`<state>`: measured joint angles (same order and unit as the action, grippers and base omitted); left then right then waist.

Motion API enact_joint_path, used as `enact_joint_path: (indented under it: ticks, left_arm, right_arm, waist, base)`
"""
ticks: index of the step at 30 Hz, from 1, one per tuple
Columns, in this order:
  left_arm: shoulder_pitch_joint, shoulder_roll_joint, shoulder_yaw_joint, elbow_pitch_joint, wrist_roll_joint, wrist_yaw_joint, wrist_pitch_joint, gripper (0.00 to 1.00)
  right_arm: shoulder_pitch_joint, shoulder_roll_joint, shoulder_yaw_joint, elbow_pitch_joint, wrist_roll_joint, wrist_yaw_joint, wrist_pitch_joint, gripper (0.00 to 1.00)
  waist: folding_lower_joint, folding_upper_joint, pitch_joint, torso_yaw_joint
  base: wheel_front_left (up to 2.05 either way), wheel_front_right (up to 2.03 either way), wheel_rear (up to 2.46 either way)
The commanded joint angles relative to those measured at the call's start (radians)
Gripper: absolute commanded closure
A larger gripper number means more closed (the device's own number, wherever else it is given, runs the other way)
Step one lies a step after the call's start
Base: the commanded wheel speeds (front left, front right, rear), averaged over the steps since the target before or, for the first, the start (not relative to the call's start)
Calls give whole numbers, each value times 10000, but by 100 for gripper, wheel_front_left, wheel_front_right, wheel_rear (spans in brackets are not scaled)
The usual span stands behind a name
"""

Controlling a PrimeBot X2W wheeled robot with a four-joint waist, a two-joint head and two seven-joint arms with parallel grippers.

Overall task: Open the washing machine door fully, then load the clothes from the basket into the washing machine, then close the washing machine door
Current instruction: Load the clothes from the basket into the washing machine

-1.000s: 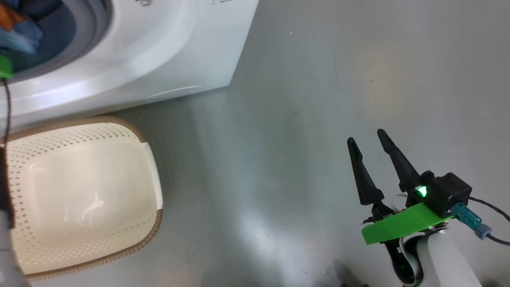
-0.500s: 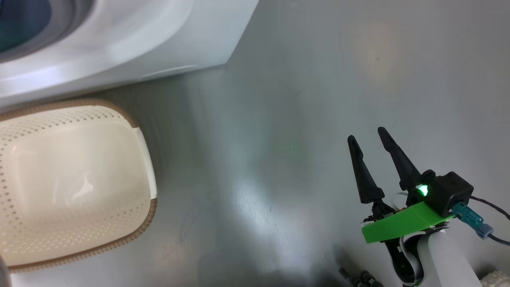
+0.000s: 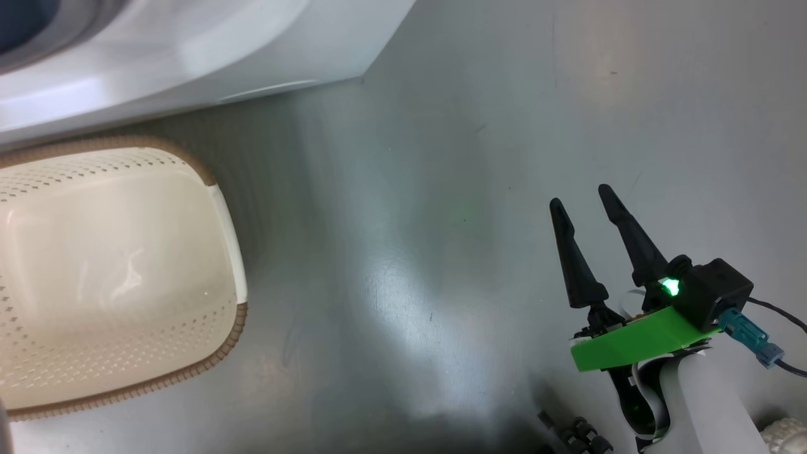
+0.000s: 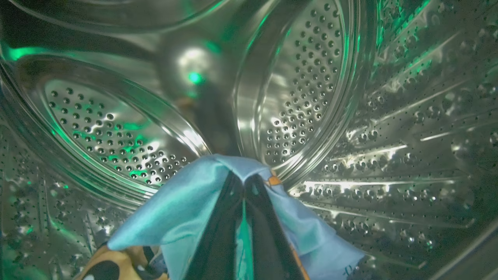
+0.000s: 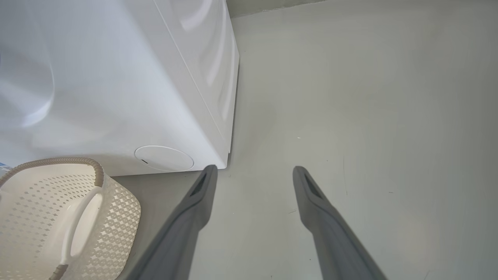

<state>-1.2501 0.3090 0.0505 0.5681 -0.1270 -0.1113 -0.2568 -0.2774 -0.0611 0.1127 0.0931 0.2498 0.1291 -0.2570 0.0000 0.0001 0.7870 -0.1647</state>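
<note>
Your left gripper point(image 4: 243, 179) is pinched shut on the light-blue clothes point(image 4: 186, 210), draped over its fingers inside the steel drum point(image 4: 311, 97); your right gripper point(image 3: 579, 197) stands open above the floor point(image 3: 441, 189).

Laundry area: white washing machine point(image 5: 116, 77), steel drum point(image 4: 311, 77), cream perforated basket point(image 3: 94, 183) beside it on bare grey floor point(image 3: 479, 126).

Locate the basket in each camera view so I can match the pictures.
Head view: basket at the left edge, on the floor before the washing machine.
Right wrist view: basket in the bottom-left corner, near the machine's round flap.
Left wrist view: inside the steel drum, left claw shut on the clothes.
Shared landmark: the washing machine's white lower corner.
</note>
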Motion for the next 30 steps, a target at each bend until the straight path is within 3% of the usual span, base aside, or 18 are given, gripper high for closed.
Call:
enact_joint_path:
  ticks: [1, 2, 3, 4, 13, 30]
  left_arm:
    - [469, 393, 244, -130, 31, 29, -46, 100]
    - [538, 364, 310, 94, -31, 21, -47, 100]
    - [571, 338, 353, 330, -86, 9, -47, 65]
    - [583, 301, 376, 632, -149, -4, -47, 0]
    - [28, 54, 217, 2569, -386, -75, -48, 0]
    - [835, -305, 315, 2540, -630, -128, -49, 0]
  right_arm:
    - [168, 38, 225, -147, 81, 16, -48, 0]
    - [159, 36, 242, -128, 81, 16, -48, 0]
    - [156, 32, 253, -113, 84, 16, -48, 0]
    - [155, 25, 258, -102, 86, 16, -48, 0]
    - [162, -12, 150, -44, 73, 16, -48, 0]
    - [200, -56, 122, 83, 64, 16, -48, 0]
  waist:
    - [0, -1, -50, 0]
    - [0, -1, -81, -4]
    - [0, -1, -110, -2]
    - [0, -1, -138, 4]
    - [0, -1, -381, 198]
    - [0, -1, -1332, 521]
  base:
    - [0, 0, 0]
    - [0, 0, 0]
    - [0, 0, 0]
    - [0, 0, 0]
    - [0, 0, 0]
    - [0, 0, 0]
